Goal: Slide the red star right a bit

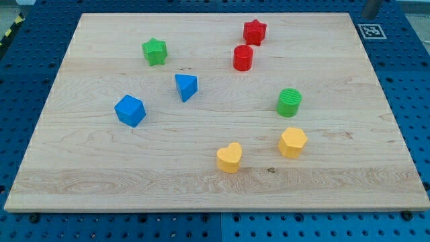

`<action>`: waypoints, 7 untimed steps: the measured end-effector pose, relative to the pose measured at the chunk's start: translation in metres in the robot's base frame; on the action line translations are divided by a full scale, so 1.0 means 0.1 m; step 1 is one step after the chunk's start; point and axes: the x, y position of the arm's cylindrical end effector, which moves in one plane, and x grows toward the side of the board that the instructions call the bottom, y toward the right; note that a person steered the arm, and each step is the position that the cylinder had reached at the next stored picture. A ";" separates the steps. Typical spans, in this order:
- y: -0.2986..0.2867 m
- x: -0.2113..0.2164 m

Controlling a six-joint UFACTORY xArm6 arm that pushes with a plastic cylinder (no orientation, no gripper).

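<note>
pale wooden board (215, 181) with visible grain lies flat on a blue perforated base plate (410, 101), which frames it on all sides; a black-and-white printed marker (371, 31) sits on the base just off the board's corner at the view's top right. my tip shows at the view's top right edge, just above the marker and off the board, to the right of the blocks, and the rig carries no fingers whose state could be reported. the red star-shaped block (254, 31) stands near the board's edge at the view's top, right of centre. a red cylinder block (243, 58) stands just below it, close but apart. a green star-shaped block (154, 52) stands at the view's upper left, well apart from the red pair. a blue wedge-like triangular block (186, 87) lies below and to the right of the green star, and a blue cube-like block (130, 110) lies further toward the view's lower left. a green ribbed cylinder block (289, 102) stands right of centre. a yellow hexagonal block (293, 142) lies below it, and a yellow heart-shaped block (229, 157) lies to that block's left, nearer the view's bottom.
</note>
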 end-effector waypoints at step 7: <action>-2.68 0.01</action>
